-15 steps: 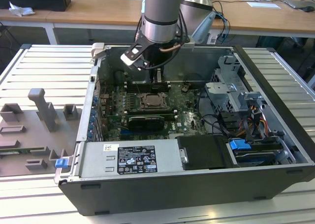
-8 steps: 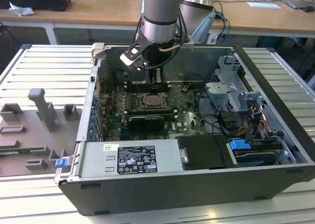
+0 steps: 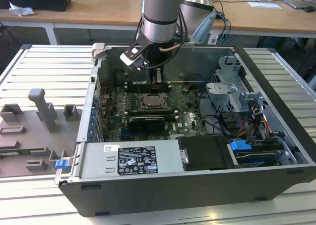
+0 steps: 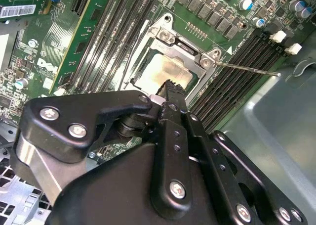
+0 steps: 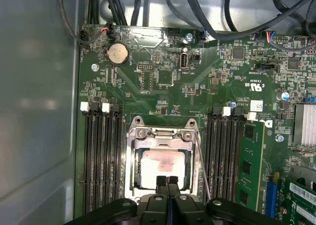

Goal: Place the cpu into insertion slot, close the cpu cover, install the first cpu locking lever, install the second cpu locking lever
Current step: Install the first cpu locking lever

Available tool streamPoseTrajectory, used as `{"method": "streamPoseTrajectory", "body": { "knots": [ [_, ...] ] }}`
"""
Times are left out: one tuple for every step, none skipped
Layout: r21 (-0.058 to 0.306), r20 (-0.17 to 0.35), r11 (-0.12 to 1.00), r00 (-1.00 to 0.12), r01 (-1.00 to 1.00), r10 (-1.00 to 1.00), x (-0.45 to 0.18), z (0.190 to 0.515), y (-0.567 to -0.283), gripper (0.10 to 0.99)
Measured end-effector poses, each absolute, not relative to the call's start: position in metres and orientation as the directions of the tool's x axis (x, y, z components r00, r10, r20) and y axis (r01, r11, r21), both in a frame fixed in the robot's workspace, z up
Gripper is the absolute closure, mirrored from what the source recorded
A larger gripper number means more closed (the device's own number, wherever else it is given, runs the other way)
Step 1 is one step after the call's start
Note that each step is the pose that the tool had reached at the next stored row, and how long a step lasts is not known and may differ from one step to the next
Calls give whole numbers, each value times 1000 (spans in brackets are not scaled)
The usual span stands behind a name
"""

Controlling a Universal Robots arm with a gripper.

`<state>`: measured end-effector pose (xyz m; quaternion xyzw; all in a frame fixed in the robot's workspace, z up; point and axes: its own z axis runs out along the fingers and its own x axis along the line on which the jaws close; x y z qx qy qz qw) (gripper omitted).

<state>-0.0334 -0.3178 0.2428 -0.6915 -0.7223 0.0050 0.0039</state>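
The cpu point(image 5: 162, 161) lies flat in the insertion slot point(image 3: 154, 102), its pale metal top showing through the window of the cpu cover point(image 5: 160, 134), which lies down over it. In the second wrist view the cpu point(image 4: 165, 69) shows just past the fingertip. My gripper point(image 5: 167, 180) hangs close above the socket's near edge, its two black fingers point(image 4: 170, 89) pressed together with nothing between them. A thin locking lever point(image 5: 201, 165) slants out over the memory slots beside the socket, and its free end point(image 4: 256, 70) sticks out sideways. In the exterior view the gripper point(image 3: 159, 80) stands over the board's back part.
The open computer case has tall walls point(image 3: 276, 86) all round. Long memory slots point(image 5: 101, 160) flank the socket. A black card point(image 3: 145, 122), a power supply point(image 3: 131, 159), a drive cage point(image 3: 232, 89) and cables point(image 5: 222, 17) crowd the board. Grey fixtures point(image 3: 44, 111) stand outside.
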Motion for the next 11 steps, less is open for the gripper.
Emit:
{"method": "streamPoseTrajectory", "body": {
  "knots": [
    [-12,-1,43,-43,999,999,-33,243,-318,980],
    [-12,-1,43,-43,999,999,-33,244,-318,980],
    [-12,-1,43,-43,999,999,-33,245,-318,980],
    [-12,-1,43,-44,999,999,-33,245,-318,980],
    [-12,-1,43,-43,999,999,-33,246,-318,980],
    [-12,-1,43,-43,999,999,-33,247,-318,980],
    [-12,-1,43,-43,999,999,-33,249,-318,980],
    [-12,-1,43,-43,999,999,-33,250,-318,980],
    [-12,-1,43,-43,999,999,-33,254,-318,980],
    [-12,-1,43,-43,999,999,-33,257,-318,980],
    [-12,-1,43,-43,999,999,-33,259,-318,980]
  ]
}}
